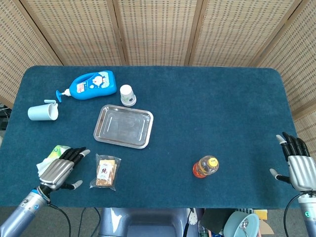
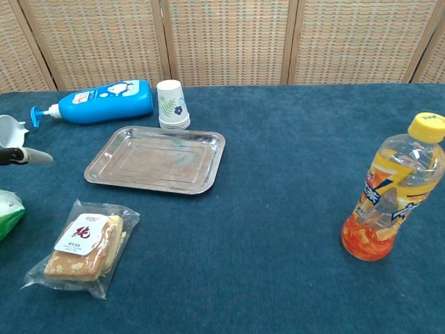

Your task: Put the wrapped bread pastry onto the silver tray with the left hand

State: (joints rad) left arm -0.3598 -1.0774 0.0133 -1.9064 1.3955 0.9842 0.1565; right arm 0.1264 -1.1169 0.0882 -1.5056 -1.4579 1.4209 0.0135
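The wrapped bread pastry [image 1: 105, 172] [image 2: 83, 245] lies flat in clear plastic near the table's front edge, just in front of the silver tray [image 1: 123, 126] [image 2: 155, 158], which holds nothing. My left hand [image 1: 58, 168] hovers left of the pastry, over the green packet, fingers spread and pointing right, apart from the pastry. In the chest view only a fingertip [image 2: 31, 156] of it shows at the left edge. My right hand [image 1: 298, 165] stays open at the table's front right corner, holding nothing.
A blue pump bottle [image 1: 91, 85] and a paper cup [image 1: 128, 95] sit behind the tray. A pale blue mug [image 1: 42, 112] lies on its side at the left. A green tissue packet [image 1: 55, 152] lies partly under my left hand. An orange drink bottle [image 1: 205, 167] stands at front right.
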